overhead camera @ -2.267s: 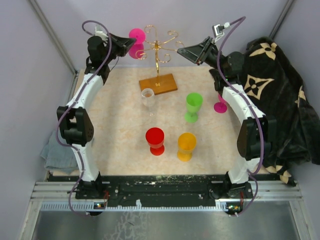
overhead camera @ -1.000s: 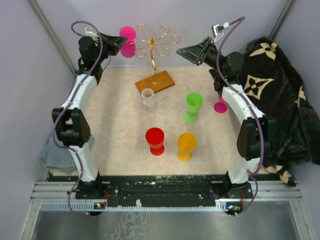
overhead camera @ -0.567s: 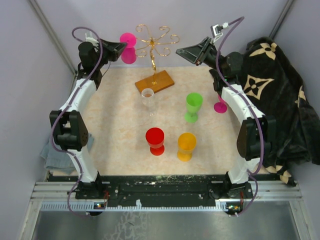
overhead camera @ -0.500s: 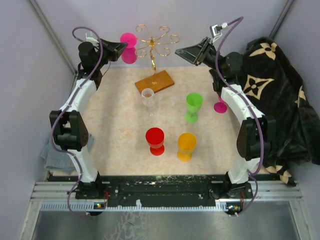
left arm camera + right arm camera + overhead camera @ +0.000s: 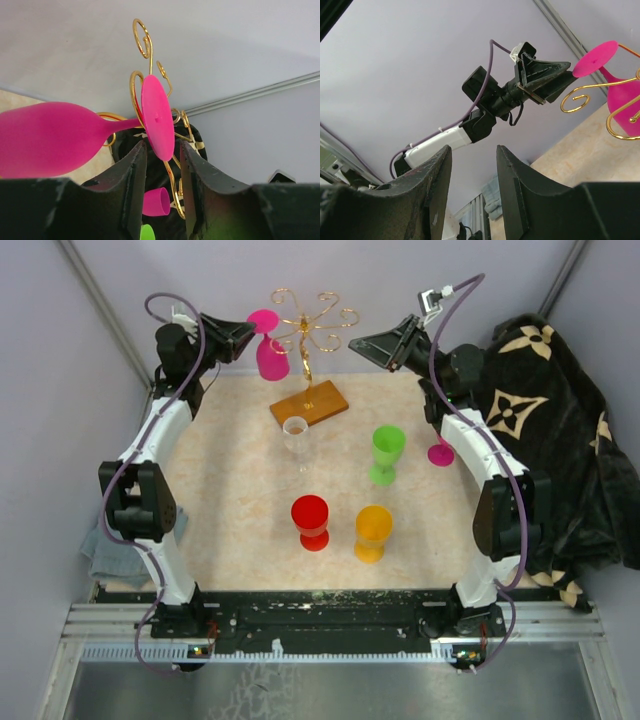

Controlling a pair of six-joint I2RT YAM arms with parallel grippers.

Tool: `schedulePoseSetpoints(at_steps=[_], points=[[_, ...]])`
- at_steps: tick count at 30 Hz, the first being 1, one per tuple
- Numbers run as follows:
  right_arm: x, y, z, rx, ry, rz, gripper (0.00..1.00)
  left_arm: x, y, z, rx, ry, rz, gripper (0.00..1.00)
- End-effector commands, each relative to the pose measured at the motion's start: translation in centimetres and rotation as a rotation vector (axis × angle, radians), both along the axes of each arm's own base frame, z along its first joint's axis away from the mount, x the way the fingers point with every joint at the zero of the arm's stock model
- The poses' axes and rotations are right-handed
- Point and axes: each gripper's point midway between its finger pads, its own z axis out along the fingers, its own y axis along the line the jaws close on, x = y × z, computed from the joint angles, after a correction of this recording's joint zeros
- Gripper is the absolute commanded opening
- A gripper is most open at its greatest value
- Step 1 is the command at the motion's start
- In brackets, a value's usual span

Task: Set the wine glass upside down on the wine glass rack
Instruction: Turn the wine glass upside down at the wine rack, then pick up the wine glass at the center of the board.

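The pink wine glass [image 5: 270, 352] hangs upside down on a left scroll arm of the gold wire rack [image 5: 308, 325], foot disc up and bowl down. The rack's wooden base [image 5: 310, 401] sits at the table's far middle. My left gripper [image 5: 249, 333] is open, its tips either side of the foot's edge. In the left wrist view the foot [image 5: 157, 122] sits just past my jaws [image 5: 161, 146], with a gap on both sides and gold wire [image 5: 141, 37] behind. My right gripper [image 5: 353, 343] is open and empty, raised to the right of the rack; its view [image 5: 472, 150] shows the glass [image 5: 622, 105].
A clear glass [image 5: 295, 435], a green one [image 5: 387, 452], a red one [image 5: 310, 520] and an orange one [image 5: 373, 530] stand upright mid-table. Another pink glass [image 5: 440, 450] stands at the right, beside a black patterned blanket [image 5: 560, 440]. A grey cloth [image 5: 105, 545] lies at the left edge.
The left arm moved the pink glass a little left at the rack, which shifted left. The bowl has now swung down and hangs below the foot, and the left jaws stand apart.
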Motion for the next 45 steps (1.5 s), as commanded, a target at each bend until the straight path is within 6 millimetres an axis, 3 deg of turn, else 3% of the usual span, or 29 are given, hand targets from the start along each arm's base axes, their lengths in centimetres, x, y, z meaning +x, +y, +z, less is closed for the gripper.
schedulePoseSetpoints(at_steps=[1,11,17,24,26,31,36,45], points=[[-1.9,-0.2,2.2,0.023,-0.091,-0.005,0.41,-1.4,0.2,2.8,0.022,-0.072,-0.008,0.4],[-0.1,-0.2,1.3,-0.057,-0.056,-0.078,0.41,-3.1,0.8,4.0,0.103,-0.087,0.018,0.44],[1.9,-0.3,-0.7,-0.179,0.035,-0.152,0.41,-4.7,1.1,4.1,0.198,-0.086,0.019,0.45],[2.5,-0.7,-2.5,-0.285,0.081,-0.208,0.41,-7.7,0.6,1.1,0.367,-0.034,-0.05,0.44],[1.5,-1.1,-1.8,-0.284,0.066,-0.216,0.41,-8.7,0.4,0.0,0.442,-0.026,-0.057,0.44],[0.9,-1.3,-3.0,-0.305,0.091,-0.219,0.41,-11.1,-0.4,-3.1,0.64,0.006,-0.063,0.45],[0.1,-1.5,-2.9,-0.306,0.083,-0.226,0.41,-12.9,-2.1,-6.0,0.825,0.042,-0.109,0.45],[-1.5,-2.0,-4.1,-0.34,0.09,-0.23,0.41,-17.9,-4.9,-8.4,0.98,0.031,-0.232,0.44]])
